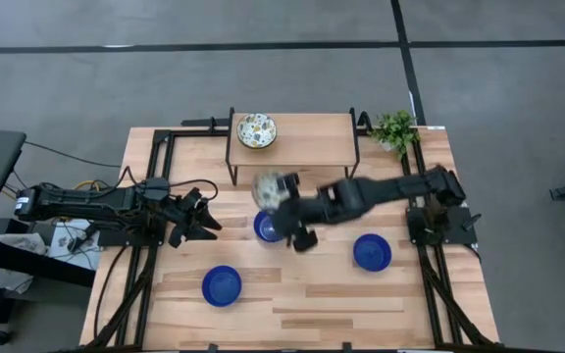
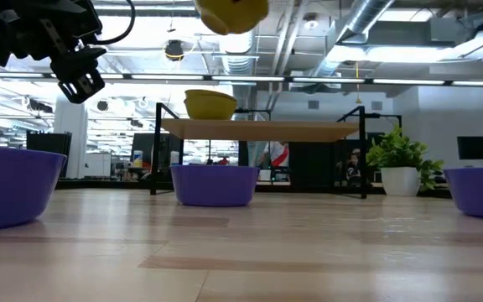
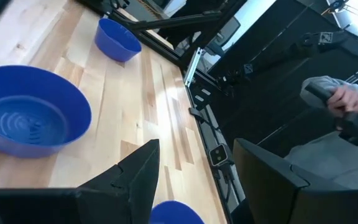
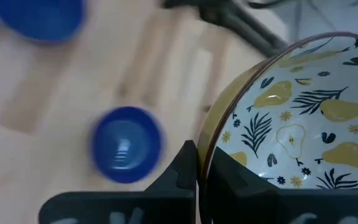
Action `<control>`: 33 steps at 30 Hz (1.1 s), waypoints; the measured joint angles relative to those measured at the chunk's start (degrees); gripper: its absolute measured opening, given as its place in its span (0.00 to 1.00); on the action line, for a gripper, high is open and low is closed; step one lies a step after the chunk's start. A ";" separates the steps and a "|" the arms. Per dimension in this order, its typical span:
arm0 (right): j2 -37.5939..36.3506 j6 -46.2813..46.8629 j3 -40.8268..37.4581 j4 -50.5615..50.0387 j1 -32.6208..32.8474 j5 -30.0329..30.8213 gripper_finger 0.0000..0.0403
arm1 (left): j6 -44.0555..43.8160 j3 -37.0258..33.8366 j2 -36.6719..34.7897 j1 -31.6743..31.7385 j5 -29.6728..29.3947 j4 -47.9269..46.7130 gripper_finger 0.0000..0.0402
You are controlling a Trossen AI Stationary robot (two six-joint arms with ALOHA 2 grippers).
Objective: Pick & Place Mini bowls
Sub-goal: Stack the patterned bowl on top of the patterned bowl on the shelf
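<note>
Carrying a patterned bowl (image 1: 268,189) by its rim, the right tool (image 4: 201,168) is clamped with both fingers pinching the bowl's thin wall, as the right wrist view shows, so the bowl hangs tilted off the tabletop (image 1: 302,294). Landmark: the small wooden shelf (image 1: 307,137) at the far edge. The held bowl hovers just in front of the shelf, above and slightly beside the middle blue bowl (image 1: 268,227); a rim pinch probably suits a shallow dish too wide to span. A second patterned bowl (image 1: 256,129) already sits on the shelf's top, toward its left end, which suggests the shelf is the destination for patterned pieces. Two further blue bowls rest on the tabletop: one (image 1: 372,251) in front of the shelf's right end, another (image 1: 222,285) farther forward, to the left. The left tool (image 1: 202,218), fingers apart and holding nothing, waits to the left of the shelf, clear of the right arm's path. A potted plant (image 1: 394,129) stands just off the shelf's right end.
</note>
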 joint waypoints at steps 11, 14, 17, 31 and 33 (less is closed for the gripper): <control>0.02 -14.48 1.46 9.92 -14.57 -2.90 0.00 | 0.10 0.00 0.00 0.00 -3.84 0.40 0.51; 0.04 -14.56 1.48 11.37 -17.90 -7.29 0.00 | -0.23 0.00 0.39 0.00 -5.41 0.99 0.51; 0.04 -14.97 1.48 12.36 -20.44 -8.70 0.00 | -0.27 0.00 1.59 0.00 -5.95 2.05 0.51; 2.94 -20.82 2.13 18.13 -28.40 -18.35 0.00 | 1.47 0.00 16.77 0.50 -8.77 22.38 0.51; 4.35 -22.27 2.87 18.48 -29.51 -19.59 0.00 | 1.45 0.00 17.89 0.91 -8.77 23.77 0.51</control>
